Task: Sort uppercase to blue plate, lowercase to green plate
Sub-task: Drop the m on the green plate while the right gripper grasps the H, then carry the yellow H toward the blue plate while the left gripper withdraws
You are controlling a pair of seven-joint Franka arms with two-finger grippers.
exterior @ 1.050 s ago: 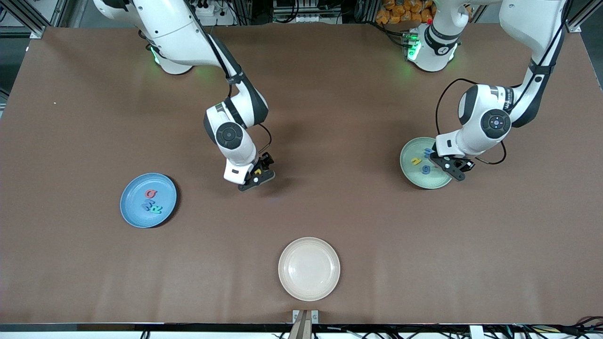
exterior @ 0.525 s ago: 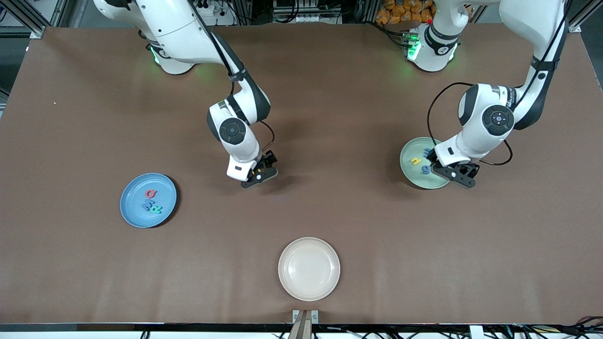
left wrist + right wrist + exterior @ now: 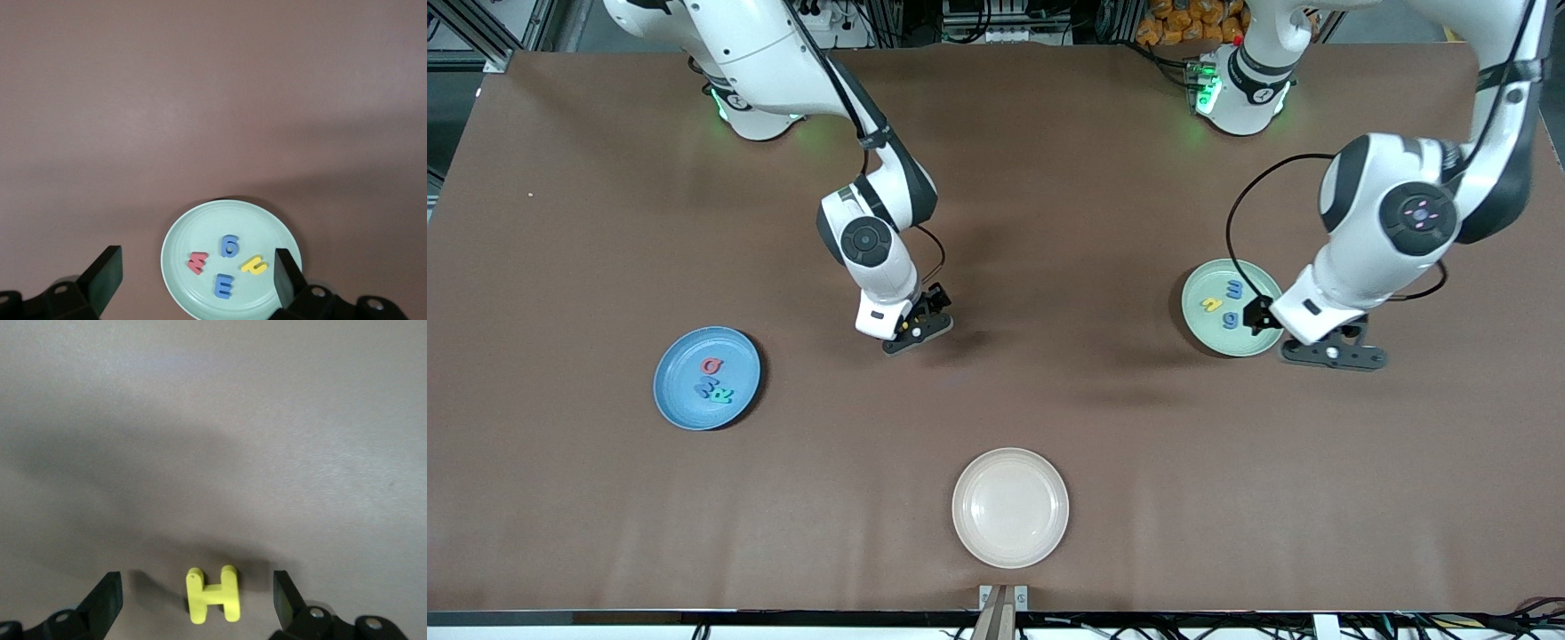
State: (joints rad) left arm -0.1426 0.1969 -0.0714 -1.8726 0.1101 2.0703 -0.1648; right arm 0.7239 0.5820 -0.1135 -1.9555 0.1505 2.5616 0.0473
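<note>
A: How many letters on each plate?
B: Four on the green plate (image 3: 175, 248): red w (image 3: 198, 263), blue g (image 3: 229, 246), blue m (image 3: 224, 287), yellow h (image 3: 254, 266). Three on the blue plate (image 3: 674, 369): red Q (image 3: 711, 365), blue M (image 3: 709, 384), green R (image 3: 723, 396).
A: And the H (image 3: 213, 593)?
B: On the table, between the right gripper's (image 3: 197, 600) spread fingers, ungrasped.
A: Left gripper (image 3: 197, 280)?
B: Released, empty, over the green plate's edge. A cream plate (image 3: 1009, 507) lies nearest the camera.

surface: brown table (image 3: 1049, 178) | clutter: dark cables, orange items (image 3: 1192, 20) along table's robot-base edge
</note>
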